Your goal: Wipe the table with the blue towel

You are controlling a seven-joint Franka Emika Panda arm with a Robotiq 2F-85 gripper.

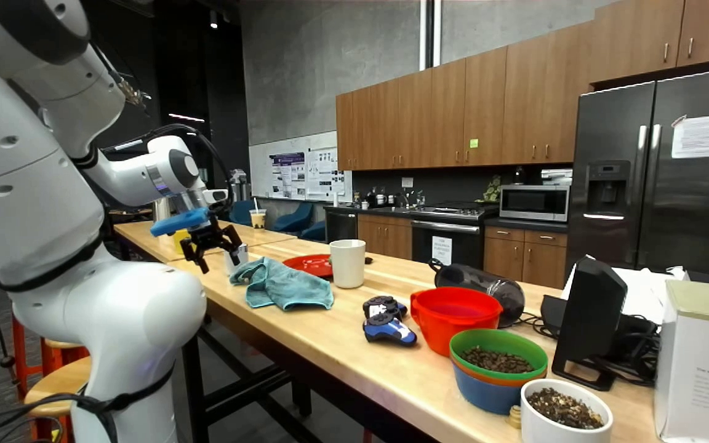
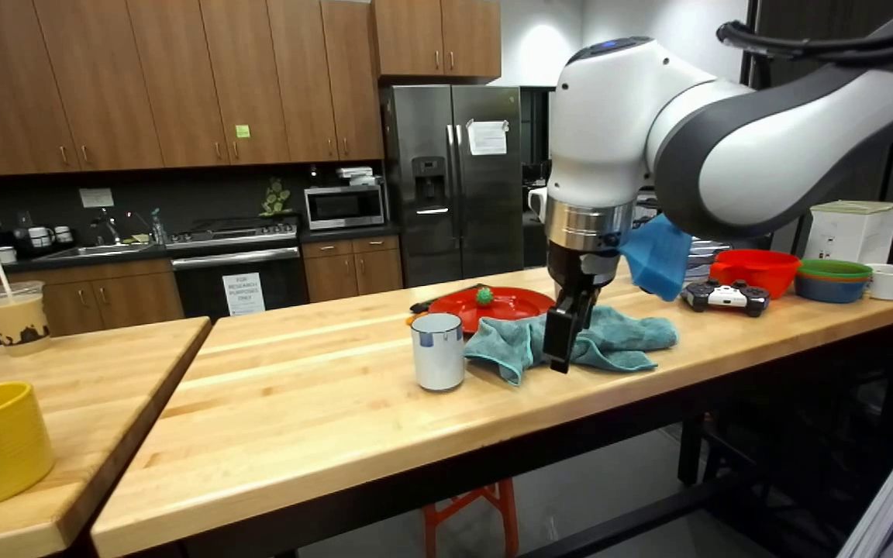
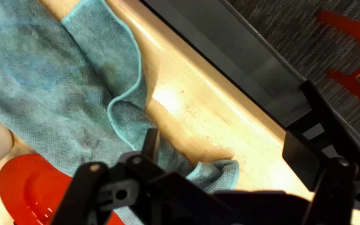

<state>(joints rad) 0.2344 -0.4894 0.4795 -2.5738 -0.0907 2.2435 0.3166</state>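
Note:
The blue-green towel [image 1: 287, 288] lies crumpled on the wooden table [image 2: 299, 418] near its front edge. It also shows in an exterior view [image 2: 625, 341] and, stained and folded, in the wrist view [image 3: 52, 84]. My gripper [image 1: 220, 261] is open with nothing between its fingers. In the wrist view the gripper [image 3: 225, 150] has its left finger over the towel and its right finger over the table's front edge. A towel corner shows between the fingers, below them. In an exterior view the gripper [image 2: 560, 345] hangs in front of the towel, hiding part of it.
A red plate [image 2: 528, 301] lies behind the towel. A white mug [image 2: 439, 356] and a cream cup [image 1: 348, 264] stand close to it. Game controllers [image 1: 389, 329], a red bowl [image 1: 453, 314], stacked bowls [image 1: 490, 384] and a dark jar [image 1: 480, 284] stand further along the table.

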